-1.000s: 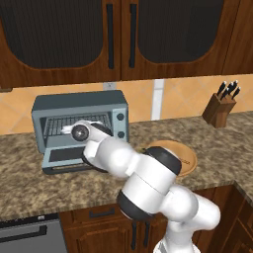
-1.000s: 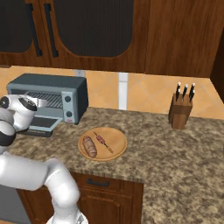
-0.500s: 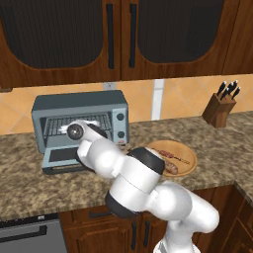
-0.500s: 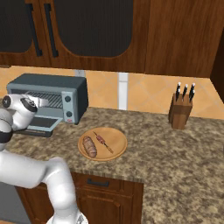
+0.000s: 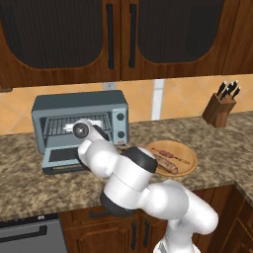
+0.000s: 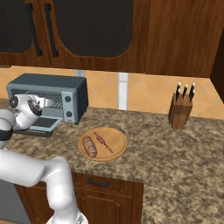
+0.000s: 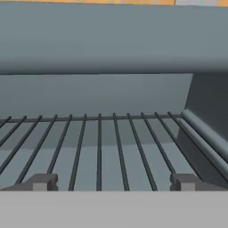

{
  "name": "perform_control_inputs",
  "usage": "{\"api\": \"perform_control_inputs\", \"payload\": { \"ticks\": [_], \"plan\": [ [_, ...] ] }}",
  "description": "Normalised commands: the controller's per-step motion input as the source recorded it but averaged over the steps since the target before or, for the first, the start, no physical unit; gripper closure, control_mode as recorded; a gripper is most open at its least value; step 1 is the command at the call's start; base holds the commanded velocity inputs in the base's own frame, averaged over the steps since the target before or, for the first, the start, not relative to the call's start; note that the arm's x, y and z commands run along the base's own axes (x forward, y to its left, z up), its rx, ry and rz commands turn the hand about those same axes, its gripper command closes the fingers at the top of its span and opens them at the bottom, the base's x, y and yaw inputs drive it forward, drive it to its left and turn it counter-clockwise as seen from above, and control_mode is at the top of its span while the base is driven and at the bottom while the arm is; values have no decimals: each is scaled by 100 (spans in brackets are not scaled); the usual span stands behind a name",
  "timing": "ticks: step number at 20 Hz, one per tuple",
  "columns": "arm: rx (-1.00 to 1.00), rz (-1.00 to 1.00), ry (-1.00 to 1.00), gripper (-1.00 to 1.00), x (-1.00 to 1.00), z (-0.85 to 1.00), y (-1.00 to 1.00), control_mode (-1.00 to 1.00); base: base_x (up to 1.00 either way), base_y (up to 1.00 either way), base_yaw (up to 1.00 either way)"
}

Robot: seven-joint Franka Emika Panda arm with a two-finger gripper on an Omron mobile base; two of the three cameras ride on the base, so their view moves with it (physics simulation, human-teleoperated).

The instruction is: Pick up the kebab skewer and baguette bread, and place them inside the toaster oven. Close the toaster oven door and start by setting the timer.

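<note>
1. The dark wooden wall cabinets [image 5: 118, 39] with black bar handles hang above an orange tiled backsplash [image 6: 144, 94].
2. The speckled brown granite counter [image 6: 175, 153] carries everything else, with wooden base cabinets below it.
3. The white Franka arm [image 5: 133, 183] bends up from the base and reaches left toward the oven's mouth.
4. The grey-blue metal toaster oven [image 5: 81, 106] stands at the back left of the counter against the backsplash; its knob panel is on its right side.
5. The grey-blue framed toaster oven door [image 5: 62, 160] lies dropped down flat in front of the box, its dark window facing up.
6. The wire rack [image 7: 98, 142] inside the oven runs across the hand view, with the grey inner walls behind and to the right of it.
7. The round wooden plate [image 6: 117, 151] sits on the counter to the right of the oven, apart from it.
8. The wooden knife block [image 6: 180, 111] with dark-handled knives stands far right, near the backsplash.
9. The small golden-brown baguette bread [image 6: 90, 146] lies on the plate's left half in the right base view.
10. The thin kebab skewer [image 6: 103, 142] with dark reddish chunks lies on the same plate just beside the loaf, not touching it.
11. The gripper [image 7: 111, 183] is at the oven opening, just above the rack's front; its two dark tips stand wide apart with nothing between them.
</note>
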Motion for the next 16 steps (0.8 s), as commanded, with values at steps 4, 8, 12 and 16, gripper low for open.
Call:
{"api": "perform_control_inputs", "payload": {
  "ticks": [4, 8, 12, 16],
  "plan": [
    [0, 0, 0, -100, 20, -1, 0, -100, 0, 0, 0],
    [0, 0, 0, -100, 9, 0, 0, -100, 0, 0, 0],
    [0, 0, 4, -100, 1, -11, 1, -100, 0, 0, 0],
    [0, 0, 11, -100, 0, -25, 7, -100, 0, 0, 0]
  ]
}}
